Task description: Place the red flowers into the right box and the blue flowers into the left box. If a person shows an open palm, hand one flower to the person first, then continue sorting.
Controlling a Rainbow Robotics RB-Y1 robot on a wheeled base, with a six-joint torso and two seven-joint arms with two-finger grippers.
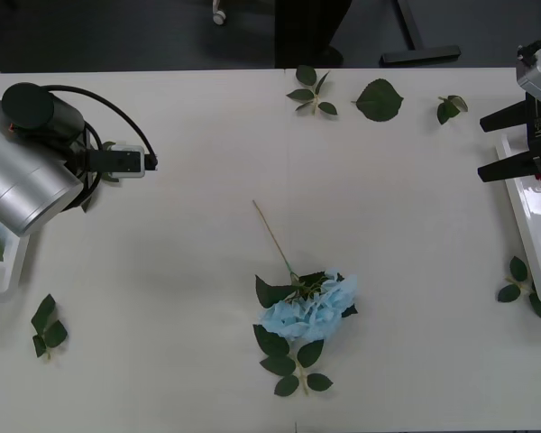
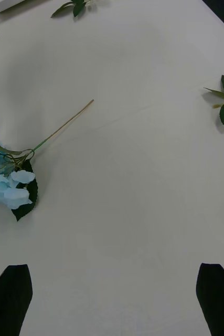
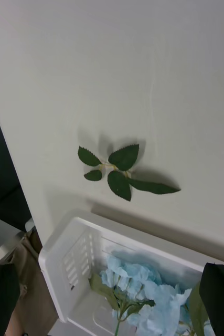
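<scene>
One blue flower (image 1: 308, 307) lies on the table's near middle, its thin stem pointing away from me; the right wrist view shows the same blue flower (image 2: 7, 184). Other blue flowers (image 3: 138, 286) lie in the left box (image 3: 64, 252), which sits at the table's left edge (image 1: 4, 275). My left gripper (image 3: 109, 273) hangs open and empty above that box. My right gripper (image 1: 481, 149) is open and empty at the far right, by the right box (image 1: 526, 216); its own camera shows the gripper (image 2: 112, 273) over bare table. The red flowers are out of view.
Loose leaf sprigs lie about: three along the far edge (image 1: 312, 92) (image 1: 379, 99) (image 1: 450, 107), one at the near left (image 1: 47, 327), one beside the right box (image 1: 523, 289), one by the left box (image 3: 119, 170). The table's far edge drops to dark floor.
</scene>
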